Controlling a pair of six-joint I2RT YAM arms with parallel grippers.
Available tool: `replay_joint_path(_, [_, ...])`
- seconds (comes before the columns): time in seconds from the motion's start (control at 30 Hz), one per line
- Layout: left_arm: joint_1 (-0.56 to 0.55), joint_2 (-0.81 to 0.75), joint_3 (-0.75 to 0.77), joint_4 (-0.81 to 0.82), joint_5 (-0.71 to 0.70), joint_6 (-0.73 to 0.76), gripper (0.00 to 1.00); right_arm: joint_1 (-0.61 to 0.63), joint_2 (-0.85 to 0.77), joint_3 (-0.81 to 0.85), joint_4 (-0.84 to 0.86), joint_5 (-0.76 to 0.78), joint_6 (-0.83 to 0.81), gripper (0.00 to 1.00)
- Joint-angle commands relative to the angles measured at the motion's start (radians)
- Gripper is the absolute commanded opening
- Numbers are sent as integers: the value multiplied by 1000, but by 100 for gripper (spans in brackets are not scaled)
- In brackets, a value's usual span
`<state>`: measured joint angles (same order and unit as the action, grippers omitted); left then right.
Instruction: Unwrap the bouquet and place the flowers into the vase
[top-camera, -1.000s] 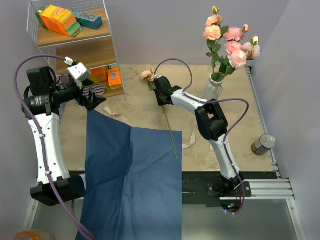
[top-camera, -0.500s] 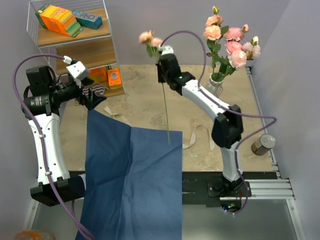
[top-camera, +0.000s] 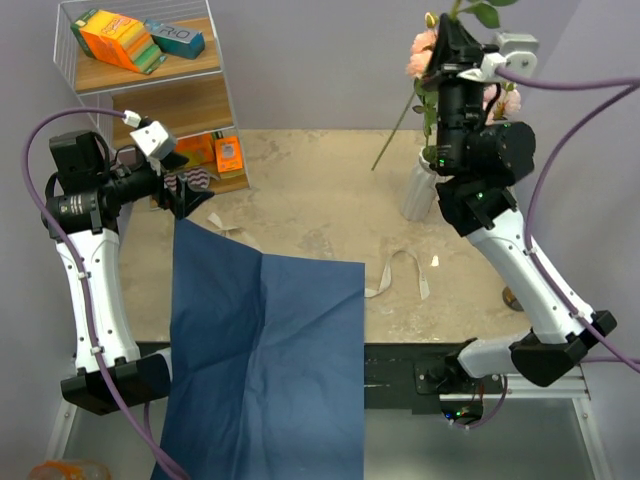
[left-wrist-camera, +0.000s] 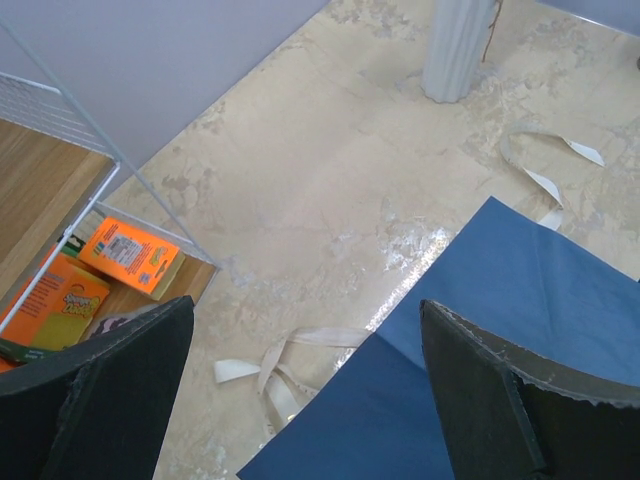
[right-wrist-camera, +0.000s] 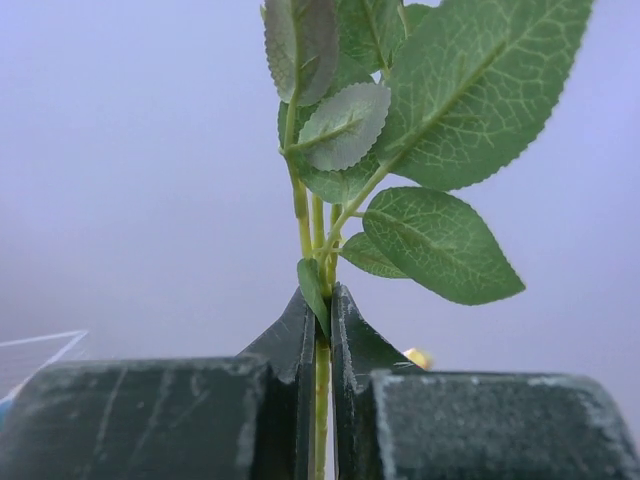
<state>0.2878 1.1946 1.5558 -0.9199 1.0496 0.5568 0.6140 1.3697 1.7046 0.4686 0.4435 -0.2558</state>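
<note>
— One more rose (top-camera: 396, 133) going in?
— Yes: the right tool (top-camera: 447, 35), pinched on its stem (right-wrist-camera: 321, 400), had swung it from the worktop (top-camera: 290, 210) to above the vase (top-camera: 420, 186) at two o'clock; lowering remained. The left tool (top-camera: 186, 200) gaped, idle.

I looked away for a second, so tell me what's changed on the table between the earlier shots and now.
The right pincer, shut on a flower, lifted it off the table and swung it up and right, high beside the vase. The stem tip now hangs left of the vase. The left pincer stayed open and unmoved. The blue paper and ribbon stayed put.
</note>
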Motion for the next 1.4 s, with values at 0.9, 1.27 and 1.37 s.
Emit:
replay_joint_path(0.9, [7,82,92,-99,63,101,99,-148,91,-232,740,161,-503,0])
replay_joint_path(1.27, [7,69,79,-111,56,106,99,-149,146,-296,832,193,-583,0])
replay_joint_path(1.37, [8,69,78,-109,50,107,99,-151,143,-322,825,216,-582,0])
